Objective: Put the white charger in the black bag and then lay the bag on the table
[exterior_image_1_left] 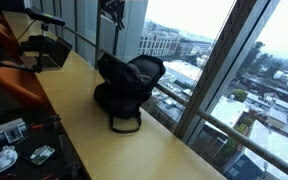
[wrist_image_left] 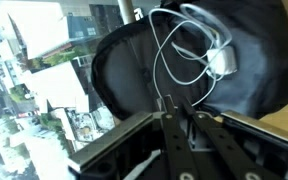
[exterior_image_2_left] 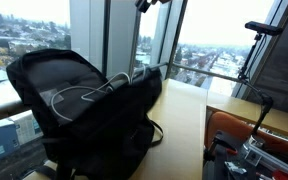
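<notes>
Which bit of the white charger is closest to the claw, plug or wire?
The wire: its loop reaches nearly to the claw, while the plug lies farther off on the black bag.

TEXT: none you can read in any view | black bag [exterior_image_2_left: 84, 120]: no label or brand legible to you | white charger [wrist_image_left: 222, 63]: plug block too blurred for you to make out markings | small items [exterior_image_1_left: 14, 152]: too small to read

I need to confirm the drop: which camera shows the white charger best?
Wrist view: the white charger, plug and looped cable, shows clearly against the black bag. In an exterior view only pale loops, probably its cable, show; in an exterior view just the black bag.
</notes>
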Available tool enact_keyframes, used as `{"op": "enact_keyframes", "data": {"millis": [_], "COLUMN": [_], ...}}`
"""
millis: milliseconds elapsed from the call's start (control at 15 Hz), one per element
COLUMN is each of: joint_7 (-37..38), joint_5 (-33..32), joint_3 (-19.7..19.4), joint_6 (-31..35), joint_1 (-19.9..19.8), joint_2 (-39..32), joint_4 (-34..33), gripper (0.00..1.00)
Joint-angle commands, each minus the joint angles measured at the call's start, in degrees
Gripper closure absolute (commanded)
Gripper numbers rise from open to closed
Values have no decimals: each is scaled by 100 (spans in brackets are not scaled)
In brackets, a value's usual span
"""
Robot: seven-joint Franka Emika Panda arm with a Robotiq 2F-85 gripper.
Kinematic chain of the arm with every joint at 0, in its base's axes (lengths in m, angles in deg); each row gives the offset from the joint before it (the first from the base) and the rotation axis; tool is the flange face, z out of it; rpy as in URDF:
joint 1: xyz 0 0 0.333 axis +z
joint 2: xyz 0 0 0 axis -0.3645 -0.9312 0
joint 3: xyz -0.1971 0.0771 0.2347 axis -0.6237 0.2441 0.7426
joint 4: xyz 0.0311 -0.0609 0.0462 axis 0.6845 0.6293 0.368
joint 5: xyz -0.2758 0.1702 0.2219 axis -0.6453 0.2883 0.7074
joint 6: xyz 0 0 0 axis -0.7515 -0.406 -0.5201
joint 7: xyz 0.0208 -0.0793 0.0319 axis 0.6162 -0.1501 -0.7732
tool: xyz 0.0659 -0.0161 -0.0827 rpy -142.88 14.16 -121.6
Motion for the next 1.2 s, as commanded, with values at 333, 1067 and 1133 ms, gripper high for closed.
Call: {"op": "enact_keyframes", "data": {"millis": [333, 1067, 1133], "joint_7": [-30, -33, -37], "joint_5": [-138, 158, 191], "joint_3": [27, -23, -11], "joint_6": [-454, -798, -833], "joint_1": [3, -13, -2], "joint_2": [28, -202, -241], "joint_4": [-614, 581, 642], "gripper": [100, 20, 14]}}
